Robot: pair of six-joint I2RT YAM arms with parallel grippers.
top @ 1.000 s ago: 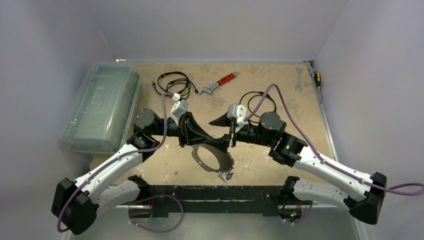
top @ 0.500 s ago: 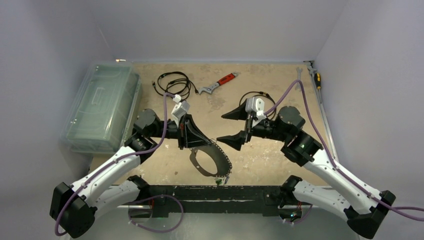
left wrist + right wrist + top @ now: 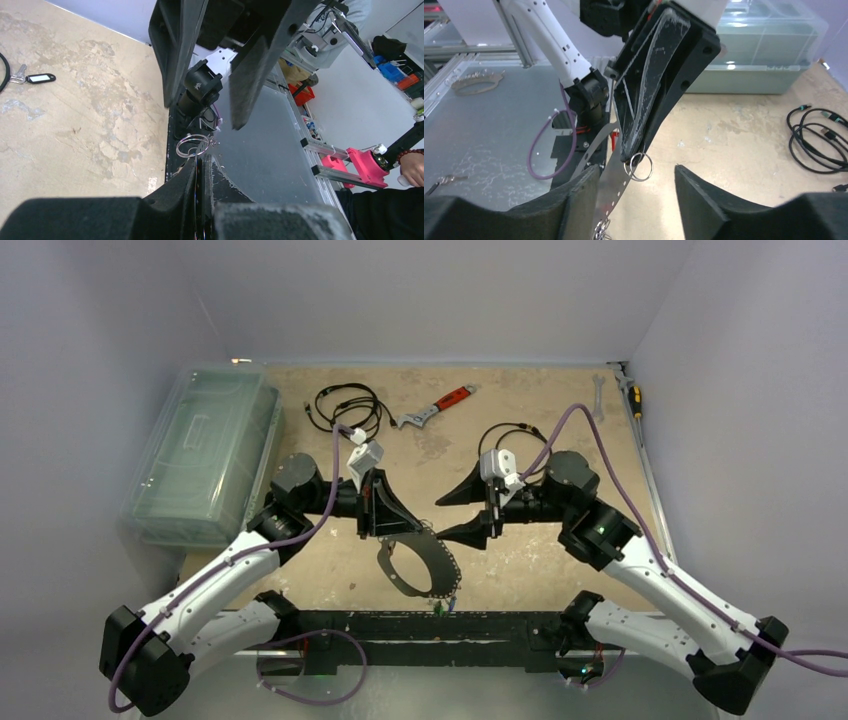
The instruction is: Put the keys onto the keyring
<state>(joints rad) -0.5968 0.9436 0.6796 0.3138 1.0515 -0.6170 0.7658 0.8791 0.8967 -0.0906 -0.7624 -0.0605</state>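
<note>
My left gripper [image 3: 400, 530] is shut on the rim of the keyring [image 3: 415, 565], a large thin grey hoop held tilted above the table. In the left wrist view my shut fingers [image 3: 202, 162] pinch the band edge-on, with two small wire rings [image 3: 192, 145] at its top. In the right wrist view the band [image 3: 611, 170] shows a row of holes, and the small rings [image 3: 639, 166] hang by it. A cluster of keys [image 3: 445, 602] sits at the hoop's low end, seen also in the right wrist view [image 3: 601, 231]. My right gripper [image 3: 440, 518] is open and empty beside the hoop, its jaws either side of the small rings [image 3: 636, 170]. A key with a dark tag [image 3: 37, 78] lies on the table.
A clear plastic box [image 3: 205, 455] stands at the left. A black cable coil [image 3: 350, 405], a red-handled wrench [image 3: 435, 407], a silver spanner [image 3: 598, 397] and a screwdriver [image 3: 633, 395] lie at the back. Another cable [image 3: 505, 435] lies behind my right arm.
My right gripper let go of the hoop, drew back to the right and opened, then came back towards it. The left gripper keeps the hoop, which has tilted with its keys nearer the front edge.
</note>
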